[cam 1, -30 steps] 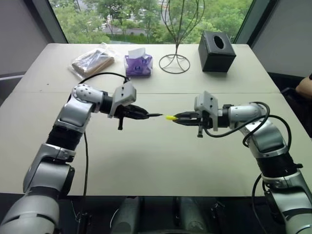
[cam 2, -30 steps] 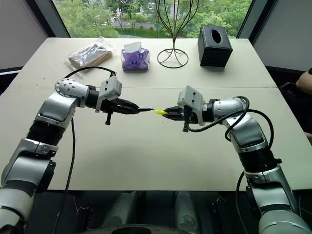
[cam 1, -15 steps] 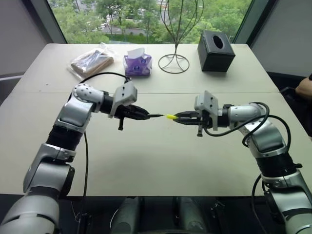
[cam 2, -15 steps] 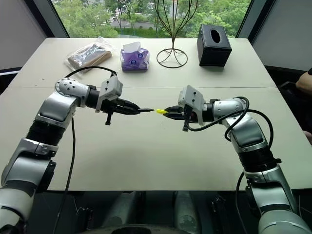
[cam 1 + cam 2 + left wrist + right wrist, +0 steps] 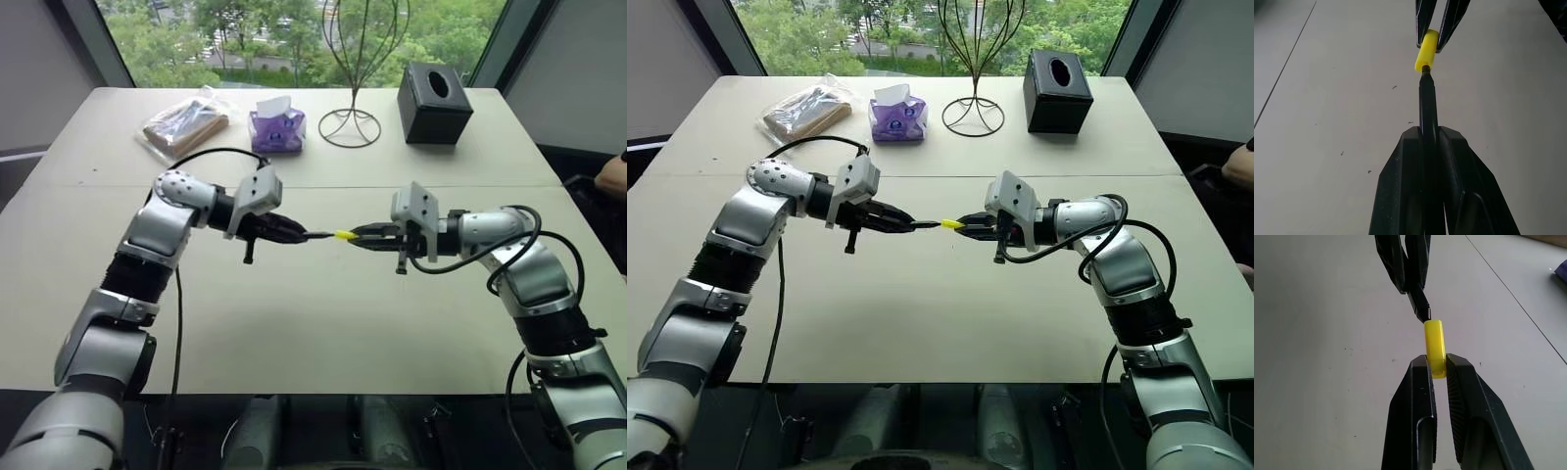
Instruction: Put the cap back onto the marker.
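Above the middle of the table, my left gripper [image 5: 294, 233] is shut on the black marker [image 5: 315, 235], which points level towards my right gripper [image 5: 359, 235]. That gripper is shut on the small yellow cap [image 5: 343, 235], with most of the cap sticking out past its fingertips. In the left wrist view the marker [image 5: 1427, 103] runs out from between my fingers and its tip meets the open end of the cap [image 5: 1426, 50]. The right wrist view has the cap [image 5: 1434, 340] in line with the marker [image 5: 1420, 306]. How far the tip sits inside the cap is hidden.
At the table's far side stand a bagged brown item [image 5: 186, 121], a purple tissue pack [image 5: 278, 128], a black wire stand [image 5: 353, 125] and a black tissue box [image 5: 436, 90]. A person's arm [image 5: 612, 176] shows at the right edge.
The left gripper has edged the marker towards the cap, closing the small gap between tip and cap. The right gripper has stayed still.
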`<act>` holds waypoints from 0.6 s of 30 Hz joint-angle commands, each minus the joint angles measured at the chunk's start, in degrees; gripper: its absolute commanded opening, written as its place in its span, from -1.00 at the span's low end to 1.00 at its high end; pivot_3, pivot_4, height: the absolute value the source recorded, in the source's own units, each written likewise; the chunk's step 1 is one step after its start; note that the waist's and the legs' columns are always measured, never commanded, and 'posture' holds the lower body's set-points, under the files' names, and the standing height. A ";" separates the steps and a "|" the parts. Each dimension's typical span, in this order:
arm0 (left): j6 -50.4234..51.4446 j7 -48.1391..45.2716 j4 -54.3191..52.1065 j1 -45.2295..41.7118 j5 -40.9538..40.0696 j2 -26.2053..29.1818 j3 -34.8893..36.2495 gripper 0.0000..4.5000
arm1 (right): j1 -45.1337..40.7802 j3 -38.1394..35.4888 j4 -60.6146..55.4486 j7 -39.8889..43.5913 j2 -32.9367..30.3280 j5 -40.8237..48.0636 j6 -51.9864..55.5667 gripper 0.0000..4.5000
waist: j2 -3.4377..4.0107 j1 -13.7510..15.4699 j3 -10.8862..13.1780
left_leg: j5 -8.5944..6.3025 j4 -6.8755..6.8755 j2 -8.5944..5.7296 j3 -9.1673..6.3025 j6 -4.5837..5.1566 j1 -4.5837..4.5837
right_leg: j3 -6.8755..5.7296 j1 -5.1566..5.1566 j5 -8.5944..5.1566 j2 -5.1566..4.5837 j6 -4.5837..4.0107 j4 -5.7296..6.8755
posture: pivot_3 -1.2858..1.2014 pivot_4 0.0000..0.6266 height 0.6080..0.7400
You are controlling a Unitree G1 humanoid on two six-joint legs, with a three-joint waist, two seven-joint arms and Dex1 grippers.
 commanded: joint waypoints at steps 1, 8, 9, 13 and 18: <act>-1.59 -0.69 0.14 -1.30 -0.15 -1.31 -0.29 -1.00 | -1.33 -0.34 -1.83 -0.18 0.54 0.87 -0.72 -0.99 | 0.00 0.00 0.00 | 0.00 0.00 0.00 0.00 0.00 0.00 | 0.00 0.00 0.00 0.00 0.00 0.00 | 0.03 -0.52 1.00; -8.08 -1.34 2.91 -3.39 1.93 -3.58 -1.19 -1.00 | -1.24 1.62 -2.73 1.48 0.36 -0.21 -2.47 -0.99 | 0.00 0.03 0.00 | 0.00 0.00 0.00 0.00 0.00 -0.01 | -0.02 0.00 0.00 0.00 0.00 0.00 | 0.03 -0.52 1.00; -9.13 -1.52 3.23 -3.57 2.23 -3.81 -1.21 -1.00 | -1.32 1.77 -2.67 1.59 0.39 -0.53 -2.91 -0.99 | 0.00 0.03 0.00 | 0.00 0.00 -0.01 0.00 0.00 -0.01 | -0.02 0.00 0.00 0.00 0.00 -0.01 | 0.03 -0.52 1.00; -19.24 -0.51 5.22 -3.64 5.12 -5.14 -1.39 -1.00 | -1.97 2.82 -2.20 2.24 0.07 -2.61 -5.57 -0.99 | 0.00 0.03 0.00 | 0.00 -0.01 0.00 0.00 0.00 -0.01 | -0.02 -0.01 0.00 -0.01 0.00 -0.02 | 0.03 -0.52 1.00; -24.38 -2.49 6.54 -2.95 5.76 -5.64 -1.46 -1.00 | -2.59 2.67 -1.83 2.71 0.58 -3.02 -6.17 -0.99 | -0.01 0.06 0.00 | 0.00 0.00 -0.03 0.01 0.00 -0.02 | -0.03 0.00 0.01 -0.04 0.01 -0.03 | 0.03 -0.52 1.00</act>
